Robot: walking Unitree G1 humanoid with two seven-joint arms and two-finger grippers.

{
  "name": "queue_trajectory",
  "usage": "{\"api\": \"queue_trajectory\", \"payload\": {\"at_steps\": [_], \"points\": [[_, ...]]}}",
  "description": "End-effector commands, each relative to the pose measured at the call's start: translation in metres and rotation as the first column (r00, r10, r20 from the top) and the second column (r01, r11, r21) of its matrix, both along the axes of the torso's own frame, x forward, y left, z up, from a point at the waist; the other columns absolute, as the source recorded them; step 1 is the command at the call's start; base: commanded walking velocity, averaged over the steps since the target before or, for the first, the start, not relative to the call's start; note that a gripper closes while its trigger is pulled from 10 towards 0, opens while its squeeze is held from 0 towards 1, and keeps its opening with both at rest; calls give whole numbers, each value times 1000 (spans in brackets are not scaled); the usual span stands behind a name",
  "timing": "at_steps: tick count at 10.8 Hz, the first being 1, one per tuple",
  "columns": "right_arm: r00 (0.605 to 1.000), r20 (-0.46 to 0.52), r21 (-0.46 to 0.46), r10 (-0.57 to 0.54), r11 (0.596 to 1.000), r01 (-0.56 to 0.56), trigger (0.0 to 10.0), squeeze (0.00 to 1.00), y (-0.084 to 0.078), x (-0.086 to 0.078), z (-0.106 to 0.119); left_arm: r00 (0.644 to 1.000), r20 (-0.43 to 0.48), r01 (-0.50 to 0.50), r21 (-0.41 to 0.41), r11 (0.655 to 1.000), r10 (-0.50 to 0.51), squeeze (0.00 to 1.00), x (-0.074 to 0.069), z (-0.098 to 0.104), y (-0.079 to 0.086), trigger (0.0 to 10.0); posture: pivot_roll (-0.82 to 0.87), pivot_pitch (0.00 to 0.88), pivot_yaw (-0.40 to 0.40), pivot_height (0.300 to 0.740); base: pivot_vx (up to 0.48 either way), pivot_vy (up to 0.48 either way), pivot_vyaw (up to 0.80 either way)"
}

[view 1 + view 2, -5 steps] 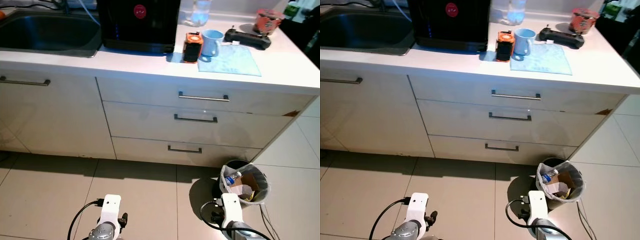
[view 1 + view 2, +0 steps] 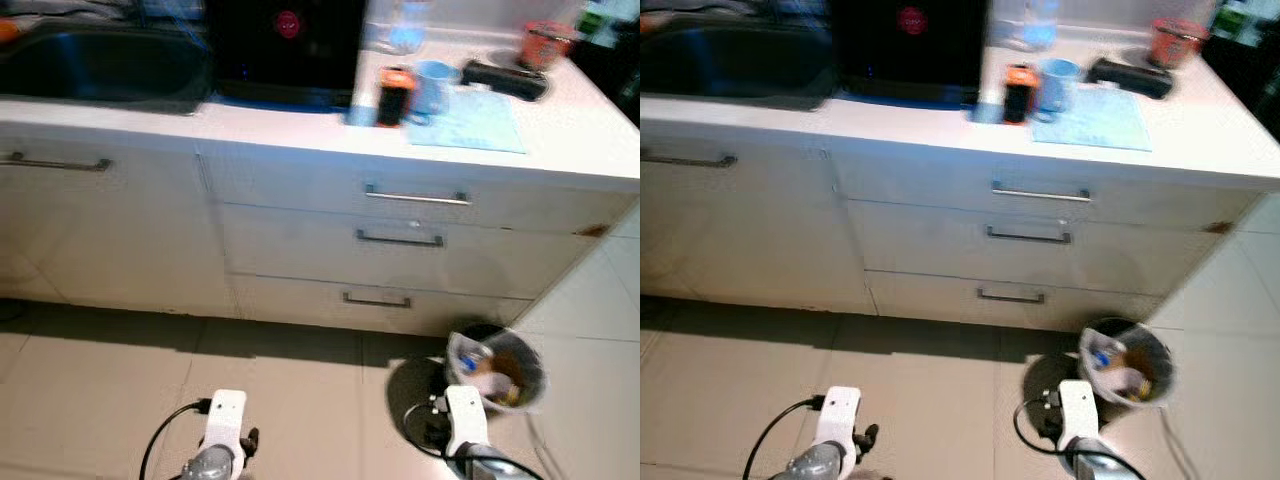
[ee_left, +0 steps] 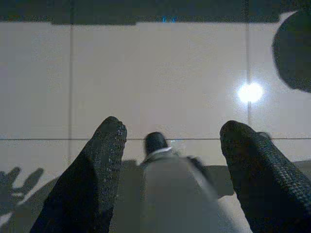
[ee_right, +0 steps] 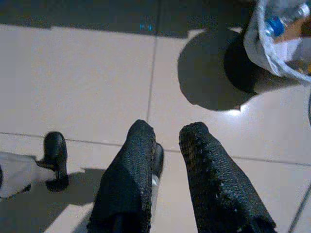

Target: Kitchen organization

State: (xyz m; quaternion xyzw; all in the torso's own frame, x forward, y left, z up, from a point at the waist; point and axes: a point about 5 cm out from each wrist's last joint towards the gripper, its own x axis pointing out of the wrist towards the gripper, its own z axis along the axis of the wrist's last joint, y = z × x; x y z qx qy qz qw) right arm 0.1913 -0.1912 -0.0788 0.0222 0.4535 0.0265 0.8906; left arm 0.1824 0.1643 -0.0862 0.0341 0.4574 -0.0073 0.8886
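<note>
A white counter (image 2: 300, 125) runs across the view, blurred. On it stand a black appliance (image 2: 285, 45), a small orange and black object (image 2: 394, 95), a blue mug (image 2: 432, 85), a light blue cloth (image 2: 468, 118), a long black device (image 2: 505, 78) and a red cup (image 2: 545, 40). Both arms hang low over the tiled floor. My left gripper (image 3: 170, 128) is open with nothing held between its fingers. My right gripper (image 4: 167, 128) has its fingertips close together and holds nothing; it hangs beside the bin.
A dark sink (image 2: 100, 65) is set in the counter's left part. Three drawers with bar handles (image 2: 415, 198) sit under the counter. A small bin (image 2: 497, 365) lined with a bag and full of rubbish stands on the floor at the right, near my right arm (image 2: 463, 415).
The whole picture has shifted a little and gone blurred, so the camera is moving. Both arms hang as before.
</note>
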Motion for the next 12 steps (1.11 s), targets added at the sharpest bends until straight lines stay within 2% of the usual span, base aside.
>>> {"api": "queue_trajectory", "payload": {"at_steps": [1,12], "points": [[1000,-21,11,-7,1000,8,10000,0,2,-5,-3,1000,-23,-10,10,1000,10,0,-5,-2,7,10000,26,67,-34,740,0,480,-800],[1000,-10,9,2,1000,-2,10000,0,2,-4,-2,999,-32,-13,11,1000,13,0,-8,-3,7,10000,29,73,-39,740,0,480,0]]}}
